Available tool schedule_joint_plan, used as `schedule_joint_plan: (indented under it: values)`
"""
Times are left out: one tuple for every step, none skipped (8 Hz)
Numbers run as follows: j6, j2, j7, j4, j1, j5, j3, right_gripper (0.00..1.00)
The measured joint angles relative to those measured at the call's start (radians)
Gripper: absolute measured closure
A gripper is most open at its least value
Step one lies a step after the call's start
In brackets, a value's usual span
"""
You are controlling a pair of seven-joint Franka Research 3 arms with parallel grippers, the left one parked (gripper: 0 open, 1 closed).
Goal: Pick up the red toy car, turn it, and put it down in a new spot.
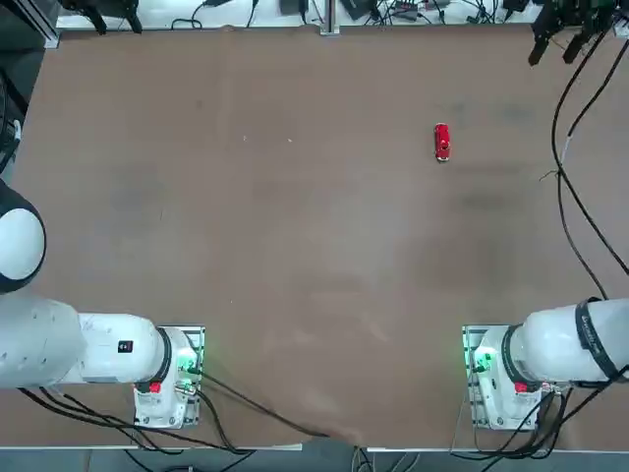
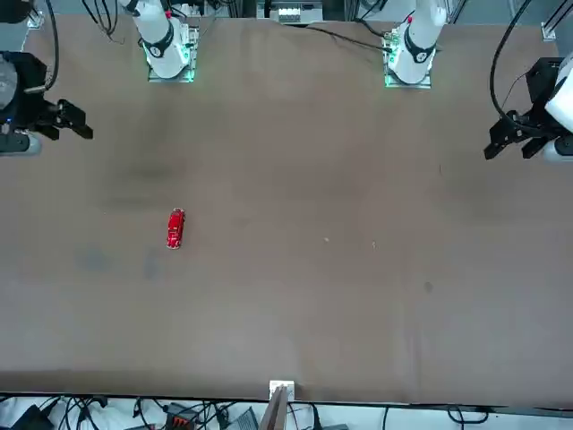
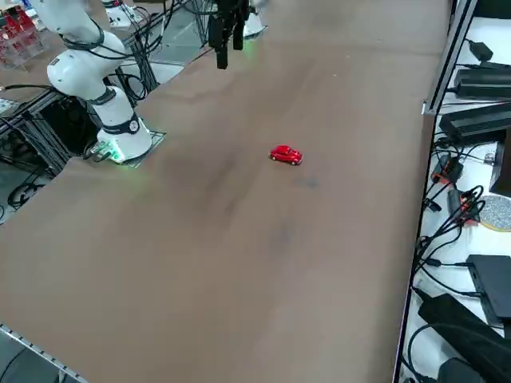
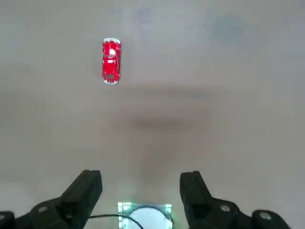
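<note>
The wide, flat brown table (image 1: 295,256) is filling most of every view, its matte surface bare apart from a toy car and faint scuffs. The white right arm is rising from its white base with green lights (image 1: 496,379), which is sitting near the table's near edge on the robot's right in the top view and at the far edge toward the left in the front view (image 2: 170,49). The black two-finger right gripper (image 4: 141,191) is hanging high above the table, well apart from anything on it; in the front view it is showing at the left edge (image 2: 70,119), and in the top view at the far right corner (image 1: 560,39). Its fingers (image 4: 86,188) are standing spread wide, with open table showing between them and nothing held. The tiny bright red oblong toy car with a small pale patch (image 1: 441,142) is resting on its wheels on the table, in the far half on the robot's right side, well clear of the base and of every table edge. In the top view its long axis is running roughly away from the robot. In the wrist view the car (image 4: 110,61) is lying well beyond the fingertips and in line with the left part of the gap between them.
</note>
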State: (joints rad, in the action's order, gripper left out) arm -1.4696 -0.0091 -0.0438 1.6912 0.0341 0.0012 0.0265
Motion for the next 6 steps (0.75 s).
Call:
schedule_joint_plan:
  values:
    - [0.000, 0.022, 0.003, 0.010, -0.007, 0.002, 0.004, 0.01]
    - [-0.025, 0.054, 0.020, 0.019, -0.023, 0.007, 0.009, 0.01]
    - [-0.088, 0.090, 0.058, 0.031, -0.043, 0.020, 0.013, 0.01]
    - [-0.177, 0.125, 0.095, 0.050, -0.063, 0.035, 0.016, 0.01]
    - [-0.280, 0.159, 0.134, 0.076, -0.088, 0.043, 0.017, 0.01]
    - [-0.400, 0.197, 0.181, 0.111, -0.119, 0.045, 0.019, 0.01]
